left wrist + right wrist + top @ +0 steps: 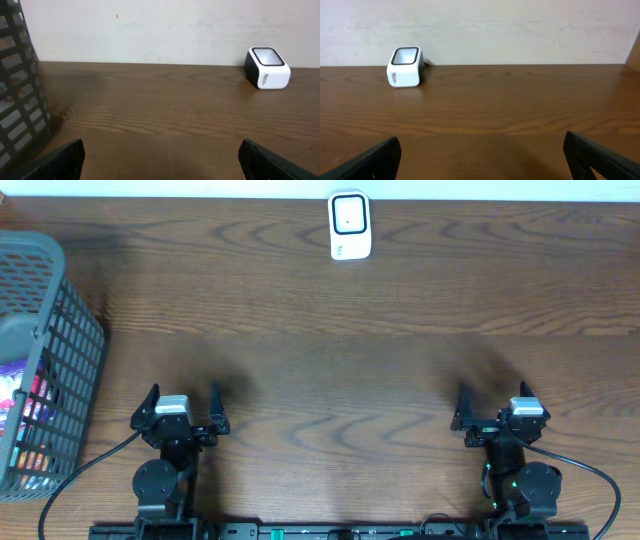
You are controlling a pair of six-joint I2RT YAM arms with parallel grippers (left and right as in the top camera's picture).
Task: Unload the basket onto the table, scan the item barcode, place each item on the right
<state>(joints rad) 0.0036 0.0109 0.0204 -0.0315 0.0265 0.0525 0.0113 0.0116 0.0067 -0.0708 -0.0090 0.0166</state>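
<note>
The white barcode scanner (350, 225) with a dark-rimmed pale window stands at the table's far edge, centre. It shows far right in the left wrist view (267, 67) and far left in the right wrist view (406, 66). Colourful packets (28, 420) lie inside the grey mesh basket (60, 330); which one is the item I cannot tell. My left gripper (184, 393) (161, 150) hovers near the front edge, open and holding nothing. My right gripper (494, 395) (482, 145) is likewise open and holding nothing at the front right.
The basket stands at the table's left edge, its wall close on the left of the left wrist view (20, 100). A pale wall runs behind the scanner. Bare wooden tabletop (330, 360) lies between grippers and scanner.
</note>
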